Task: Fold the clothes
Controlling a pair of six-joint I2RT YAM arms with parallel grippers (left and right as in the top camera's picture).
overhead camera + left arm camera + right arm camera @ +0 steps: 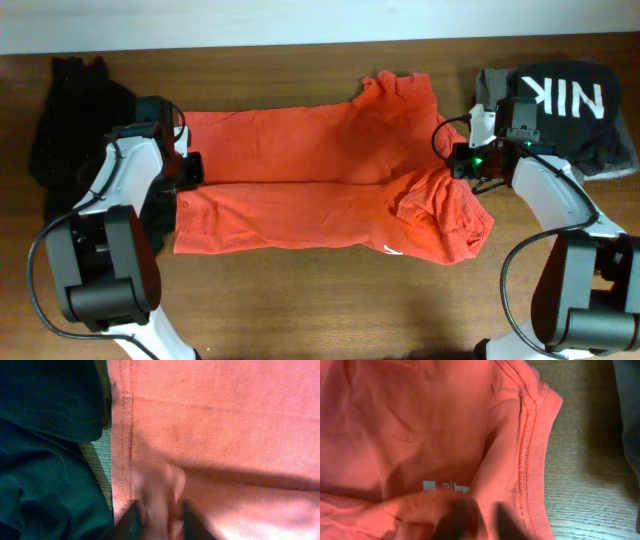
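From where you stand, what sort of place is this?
Probably a robotics lab bench for laundry practice: a left arm and a right arm at a wooden table, an orange-red T-shirt half folded between them, a black shirt aside.

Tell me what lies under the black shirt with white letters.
A grey folded garment pokes out from under the black shirt's left and lower edges; its covered part cannot be seen.

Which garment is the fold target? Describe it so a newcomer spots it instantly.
Look at the middle of the wooden table, where one garment lies spread lengthwise: the orange-red T-shirt. A heap of dark clothes sits at its left end and a black shirt with white "NIK" letters at its right. It is the only brightly coloured, spread-out piece.
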